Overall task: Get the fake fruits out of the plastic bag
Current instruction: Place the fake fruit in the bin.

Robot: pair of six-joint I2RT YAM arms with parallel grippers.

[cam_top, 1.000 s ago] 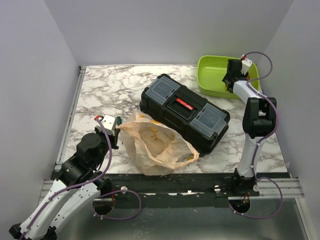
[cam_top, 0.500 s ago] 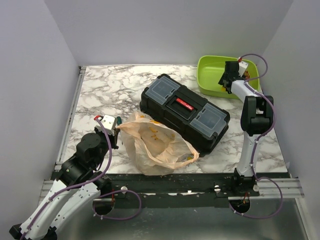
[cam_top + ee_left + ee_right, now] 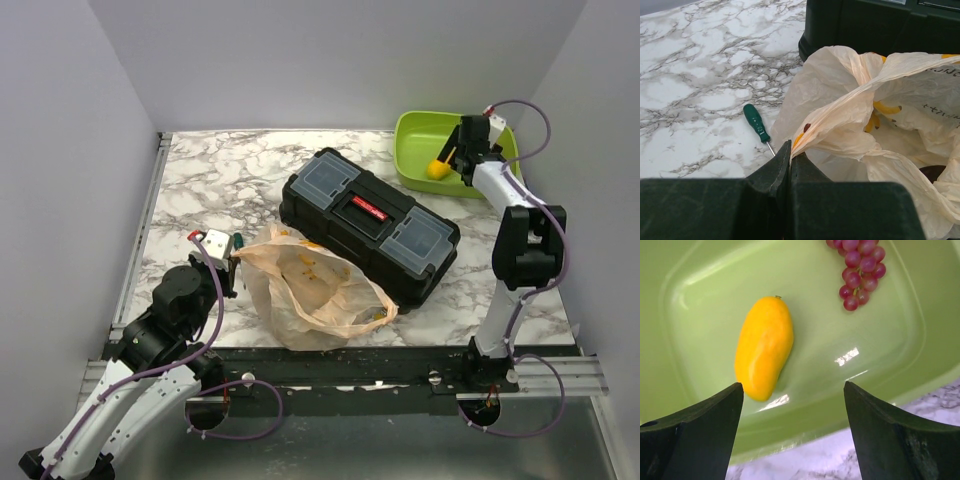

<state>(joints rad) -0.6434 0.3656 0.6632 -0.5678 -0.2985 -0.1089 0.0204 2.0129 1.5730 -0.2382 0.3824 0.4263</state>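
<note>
Over the green tub (image 3: 840, 405) the right pincer (image 3: 792, 410) stands wide and empty above the yellow fake fruit (image 3: 764, 355); the left pincer (image 3: 790, 155) pinches the plastic bag (image 3: 840, 130) to keep it steady.

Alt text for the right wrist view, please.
A yellow fruit lies loose on the floor of a green bin, beyond the right fingers, which stand apart and empty. A red grape cluster lies at the frame's top edge.

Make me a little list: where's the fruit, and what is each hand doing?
left hand: shut on the edge of the plastic bag
right hand: open, over the green tub
yellow fruit: lying loose in the tub
red grapes: in the tub too
black toolbox: closed, next to the bag
screwdriver: on the table beside the bag
</note>
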